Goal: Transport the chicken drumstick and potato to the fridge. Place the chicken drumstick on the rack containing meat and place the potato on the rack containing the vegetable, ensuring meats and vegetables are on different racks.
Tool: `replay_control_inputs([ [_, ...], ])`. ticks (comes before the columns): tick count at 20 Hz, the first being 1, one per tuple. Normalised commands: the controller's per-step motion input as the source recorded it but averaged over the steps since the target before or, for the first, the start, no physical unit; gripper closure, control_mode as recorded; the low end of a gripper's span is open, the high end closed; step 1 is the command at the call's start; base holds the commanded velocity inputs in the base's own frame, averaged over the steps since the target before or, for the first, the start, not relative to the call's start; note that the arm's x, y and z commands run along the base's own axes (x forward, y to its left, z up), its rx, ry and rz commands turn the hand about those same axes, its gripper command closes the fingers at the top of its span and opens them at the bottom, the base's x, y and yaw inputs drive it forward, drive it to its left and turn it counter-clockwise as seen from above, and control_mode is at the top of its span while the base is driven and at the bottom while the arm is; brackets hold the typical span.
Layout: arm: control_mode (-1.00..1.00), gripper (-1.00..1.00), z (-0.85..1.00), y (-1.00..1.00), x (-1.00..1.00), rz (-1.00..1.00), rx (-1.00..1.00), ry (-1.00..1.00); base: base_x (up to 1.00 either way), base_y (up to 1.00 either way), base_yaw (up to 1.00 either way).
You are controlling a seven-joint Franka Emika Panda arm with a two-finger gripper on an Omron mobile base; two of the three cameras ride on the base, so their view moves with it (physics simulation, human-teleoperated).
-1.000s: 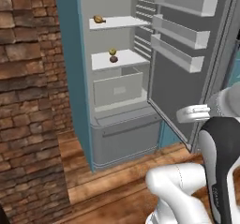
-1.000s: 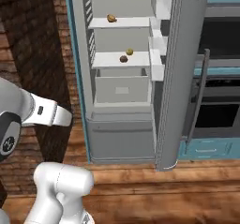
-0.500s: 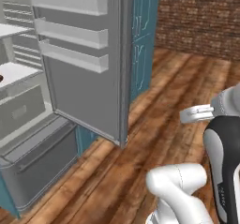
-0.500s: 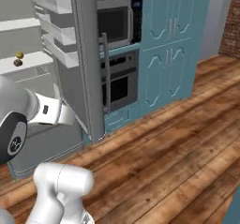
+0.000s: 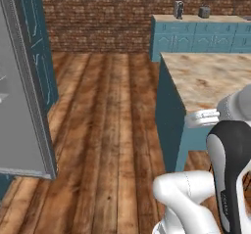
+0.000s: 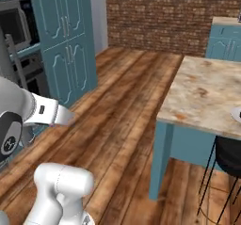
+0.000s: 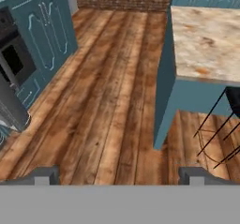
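Observation:
My gripper [image 7: 121,176] is open, its two dark fingertips [image 7: 47,174] set wide apart with nothing between them, and it looks down at bare wooden floor. Of the fridge, the grey open door [image 5: 24,105] stands at the left edge of the left base view. Its lower corner [image 7: 11,109] also shows at the left of the hand view. The chicken drumstick, the potato and the fridge racks are out of view.
A teal island with a marbled top [image 5: 211,76] [image 6: 207,92] [image 7: 206,35] stands to the right, with a black wire stool [image 6: 226,158] beside it. Tall teal cabinets [image 6: 66,40] and a wall oven [image 6: 19,26] line the left. Wide wooden floor [image 5: 108,130] lies between.
The whole picture has swung right: the camera turned away from the fridge, so its shelves left the views and the island came in. The gripper stays open.

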Motion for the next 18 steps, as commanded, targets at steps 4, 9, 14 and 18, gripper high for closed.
replay_control_inputs([
  [4, 1.0, -1.0, 0.0, 0.0, 0.0, 0.0, 0.0, 0.0, -0.11, -0.97, -0.33],
  [9, 1.0, -1.0, 0.0, 0.0, 0.0, 0.0, 0.0, 0.0, 0.2, -1.0, -0.14],
  [14, 1.0, -1.0, 0.0, 0.0, 0.0, 0.0, 0.0, 0.0, 0.53, -1.0, -0.11],
  [18, 1.0, -1.0, 0.0, 0.0, 0.0, 0.0, 0.0, 0.0, 1.0, -0.83, -0.03],
])
